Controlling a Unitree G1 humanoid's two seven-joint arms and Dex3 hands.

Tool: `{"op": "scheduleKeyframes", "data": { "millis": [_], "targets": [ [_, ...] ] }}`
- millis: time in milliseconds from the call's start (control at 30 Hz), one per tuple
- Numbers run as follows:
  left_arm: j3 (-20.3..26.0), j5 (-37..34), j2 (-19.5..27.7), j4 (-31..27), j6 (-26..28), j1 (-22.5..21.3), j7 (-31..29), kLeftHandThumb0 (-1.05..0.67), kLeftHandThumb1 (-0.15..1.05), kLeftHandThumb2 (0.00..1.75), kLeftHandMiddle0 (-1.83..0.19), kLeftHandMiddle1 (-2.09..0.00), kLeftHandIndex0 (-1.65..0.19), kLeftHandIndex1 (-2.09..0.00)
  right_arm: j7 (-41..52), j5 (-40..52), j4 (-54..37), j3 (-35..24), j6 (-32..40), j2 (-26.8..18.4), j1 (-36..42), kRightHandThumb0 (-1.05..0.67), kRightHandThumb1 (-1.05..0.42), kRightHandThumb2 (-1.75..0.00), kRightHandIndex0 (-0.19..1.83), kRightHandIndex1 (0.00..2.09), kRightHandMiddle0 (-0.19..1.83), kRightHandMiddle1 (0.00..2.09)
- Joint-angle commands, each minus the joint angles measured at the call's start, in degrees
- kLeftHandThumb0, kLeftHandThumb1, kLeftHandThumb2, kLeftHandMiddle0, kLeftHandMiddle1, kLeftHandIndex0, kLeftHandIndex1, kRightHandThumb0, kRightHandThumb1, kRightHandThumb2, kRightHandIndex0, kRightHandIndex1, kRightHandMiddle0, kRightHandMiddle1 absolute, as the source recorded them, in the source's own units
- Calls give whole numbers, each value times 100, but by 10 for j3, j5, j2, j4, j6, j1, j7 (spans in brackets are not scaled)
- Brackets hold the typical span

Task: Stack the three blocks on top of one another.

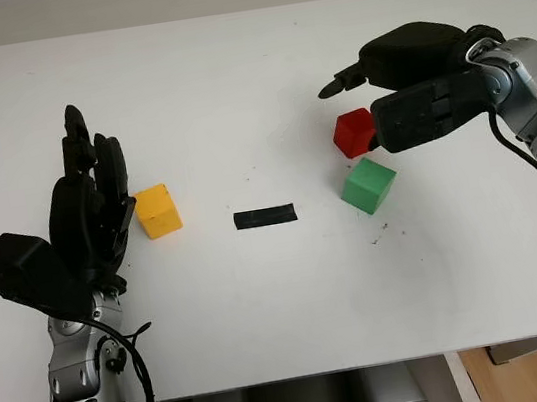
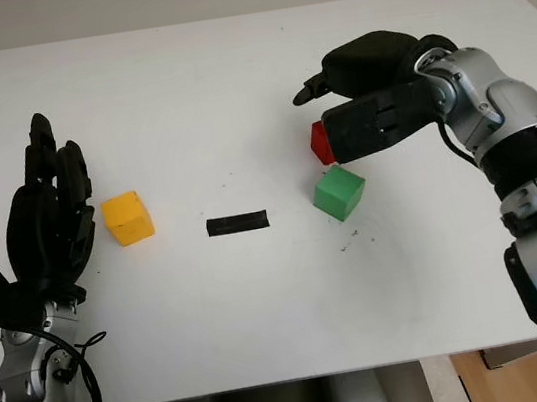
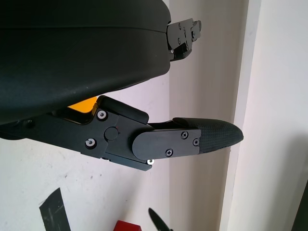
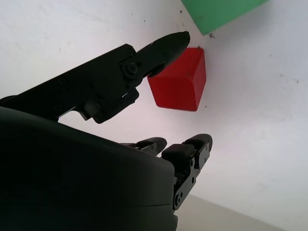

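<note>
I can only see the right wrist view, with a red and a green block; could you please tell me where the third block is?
Observer: The yellow block sits at the left of the table, well apart from the red block by the open right hand.
Operator: Is anything near it?
Observer: The open left hand is close beside it.
Operator: What lies between?
Observer: A black tape strip, between the yellow block and the green block.

White table (image 1: 249, 72): yellow block (image 1: 158, 210) left, black tape strip (image 1: 265, 217) centre, red block (image 1: 353, 133) and green block (image 1: 367, 185) right, all separate.
</note>
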Motion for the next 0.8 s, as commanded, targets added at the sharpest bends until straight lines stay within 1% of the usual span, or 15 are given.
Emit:
{"op": "scheduleKeyframes", "data": {
  "millis": [0,167,300,467,767],
  "targets": [
    [-2,1,1,-8,-1,4,-3,-74,105,45,19,0,19,0,-5,-7,9,6,-11,-14,-13,-54,-81,-6,39,3,43,5],
    [-4,4,-1,-2,-7,2,-3,-74,105,46,19,0,19,0,-40,-20,24,11,-23,-15,-8,-55,-82,-6,39,4,43,5],
    [-4,2,-1,3,-8,-2,-4,-74,105,46,19,0,19,0,-87,-25,53,15,-34,-12,-5,-53,-82,-6,44,7,44,6],
    [-4,-1,-1,1,-5,-5,-6,-74,105,44,19,0,19,0,-119,-32,86,24,-38,-6,-10,-52,-83,-6,48,9,48,7],
    [-4,-1,4,4,-4,-8,-12,-74,105,44,19,0,19,0,-146,-34,102,31,-13,5,-8,-49,-84,-6,50,8,51,8]
  ]
}}
